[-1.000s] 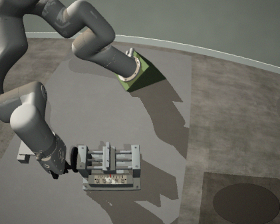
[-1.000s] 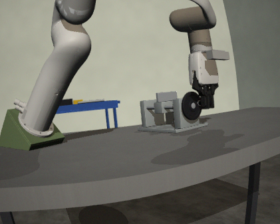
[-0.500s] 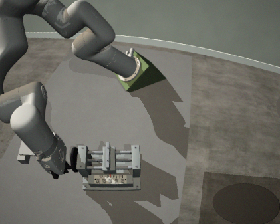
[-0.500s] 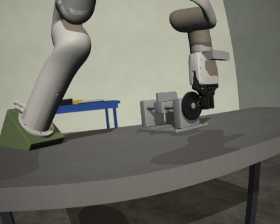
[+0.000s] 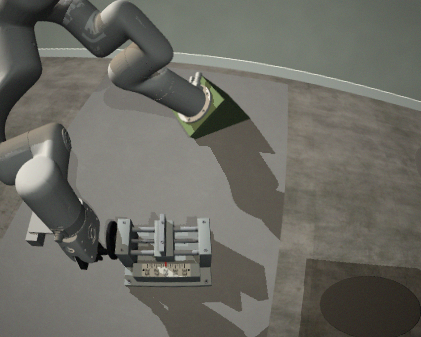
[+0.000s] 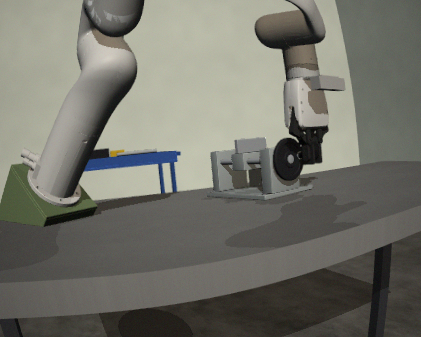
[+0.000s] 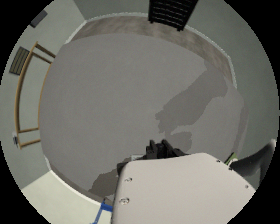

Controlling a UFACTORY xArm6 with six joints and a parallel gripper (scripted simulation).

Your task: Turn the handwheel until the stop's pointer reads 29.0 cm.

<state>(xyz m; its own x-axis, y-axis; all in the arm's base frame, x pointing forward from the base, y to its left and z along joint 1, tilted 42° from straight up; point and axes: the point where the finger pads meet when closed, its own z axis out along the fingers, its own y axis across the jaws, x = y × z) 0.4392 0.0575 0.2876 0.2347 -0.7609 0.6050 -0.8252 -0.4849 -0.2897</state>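
While shut tight on the wheel's handle, holding on.

Gripper (image 6: 310,149): dark fingers nearly closed, pinching the handle of the black handwheel; right of middle in the side view, lower left in the top view (image 5: 92,257).

Handwheel (image 6: 288,160): black, round, standing upright at the near end of the grey fixture; seen edge-on in the top view (image 5: 111,238).

Fixture (image 5: 167,249): grey frame with rods, lower middle of the top view, sitting on the table (image 6: 195,237).

Stop (image 5: 161,234): grey block riding on the rods, about halfway between the two end plates.

Pointer (image 5: 165,264): small red mark near the middle of the ruler strip (image 5: 167,271); numbers too small to read.

Arm base (image 6: 45,199): green wedge, lower left of the side view, well apart from the fixture.

Blue bench (image 6: 135,157): behind the table, left of middle.

Wrist view: mostly grey table and a pale gripper body at the bottom; wheel cannot be made out.
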